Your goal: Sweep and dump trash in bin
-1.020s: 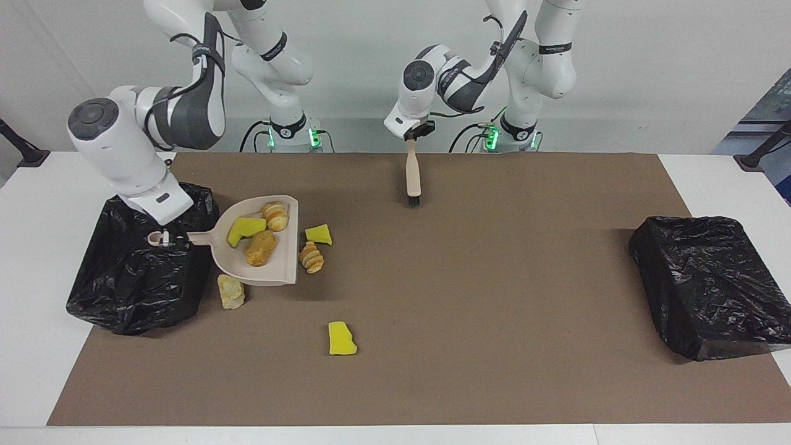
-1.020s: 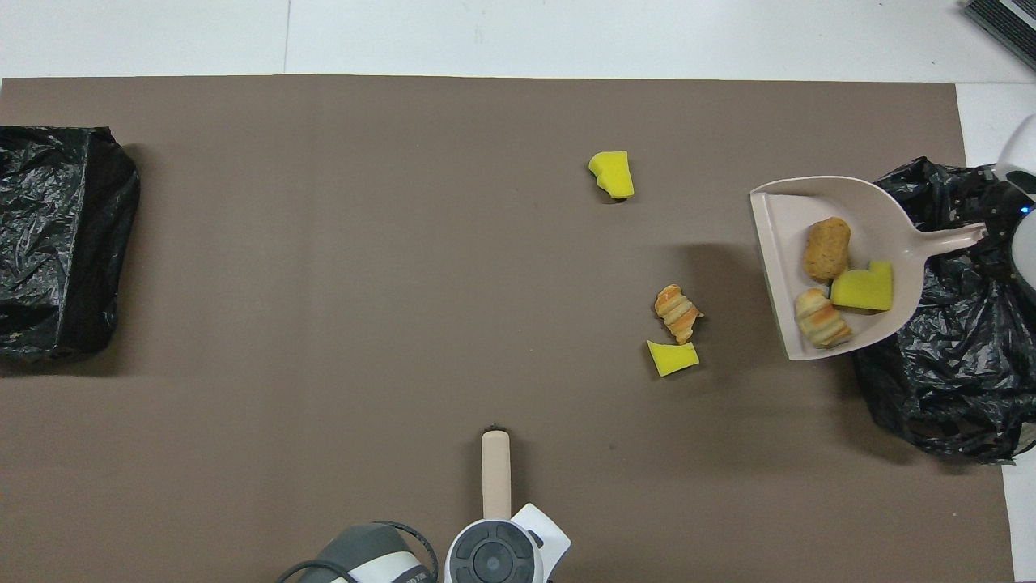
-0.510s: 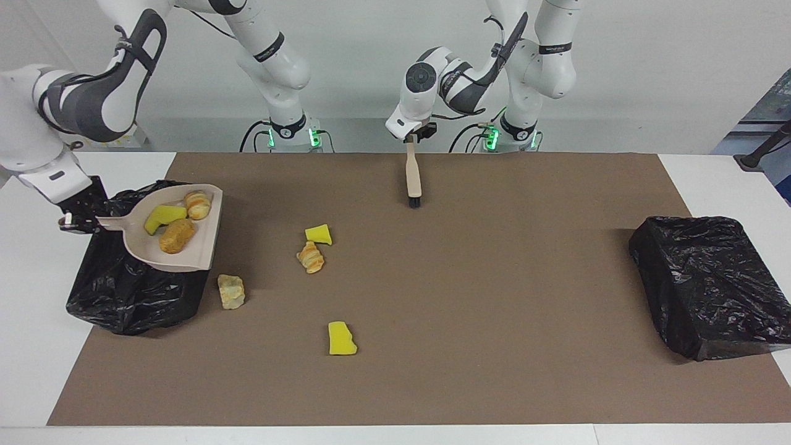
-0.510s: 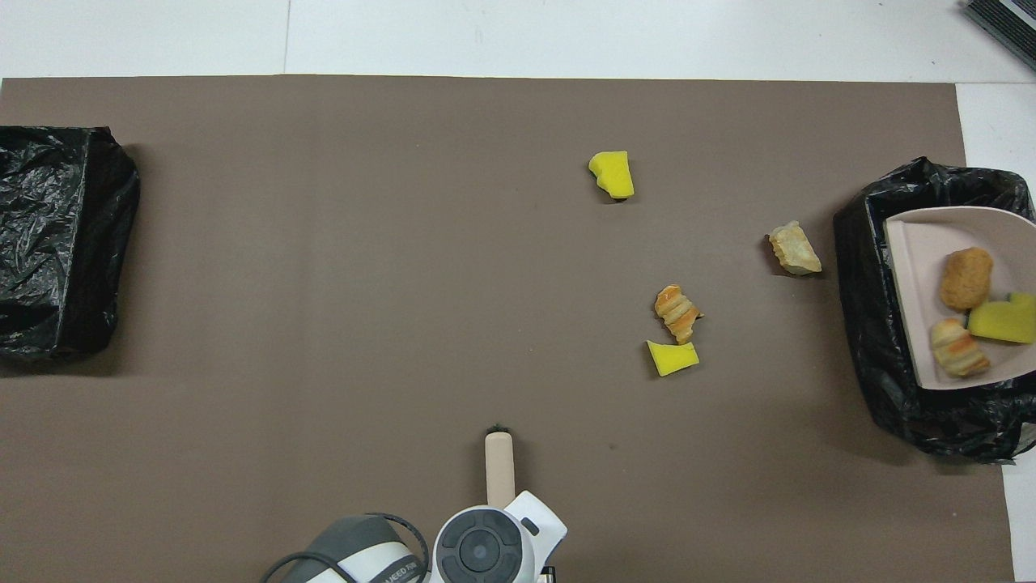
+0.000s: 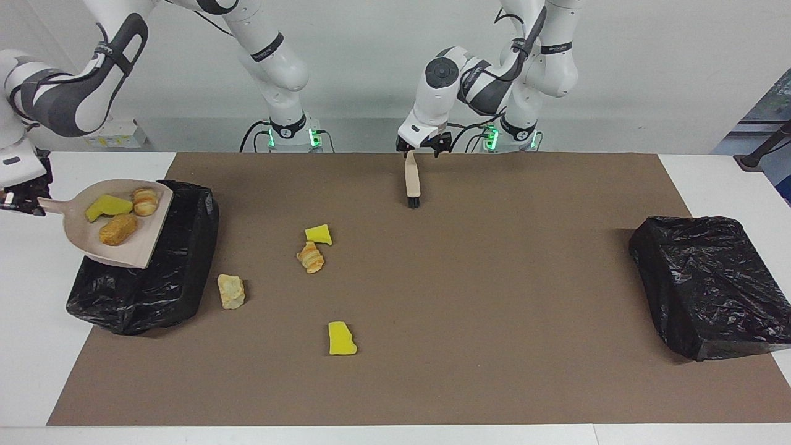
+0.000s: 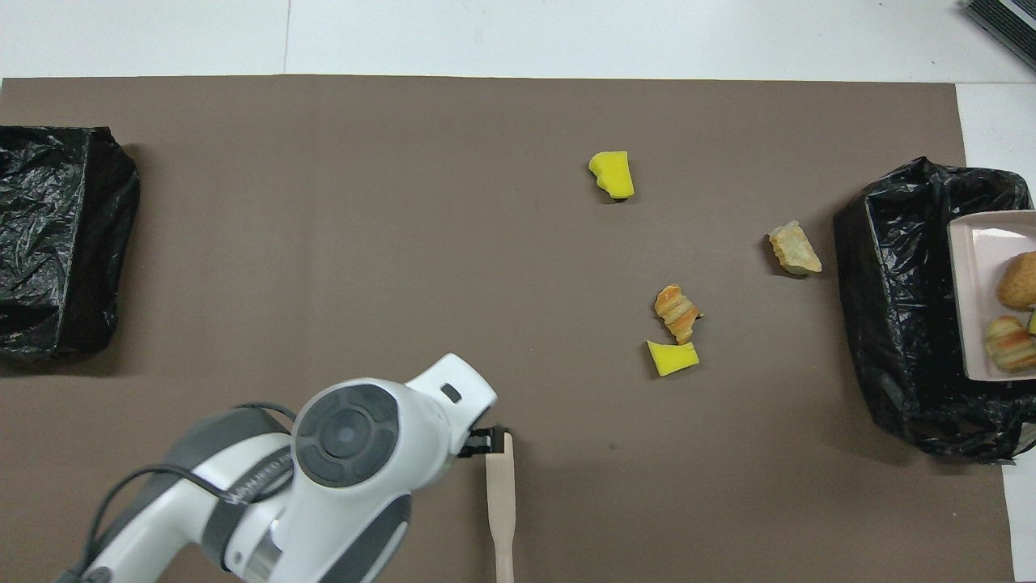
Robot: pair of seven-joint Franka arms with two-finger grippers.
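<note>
Facing view:
- My right claw sits at the picture's edge, clamped on the dustpan handle, holding the pan up over the bin at the right arm's end of the bench.
- The pan carries three pieces of trash: a yellow sponge, a croissant and a brown bread.
- Four pieces lie on the mat: a pale pastry just beside the bin, a sponge wedge touching or almost touching a second croissant, and a sponge chunk farther from the robots, well apart from the rest.
- My left claw is at the top of the brush, whose dark bristles touch the mat; I cannot tell how wide its fingers stand.
- A second bin sits at the left arm's end.

Overhead view:
- Only part of the dustpan shows, over the bin opening, with the bread and croissant on it; the right claw is out of frame.
- The pale pastry, second croissant, sponge wedge and sponge chunk lie on the mat.
- The brush now lies flat near the robots' edge, and the left claw is beside its bristle end; the arm hides its fingers.
- The second bin is at the left arm's end.
</note>
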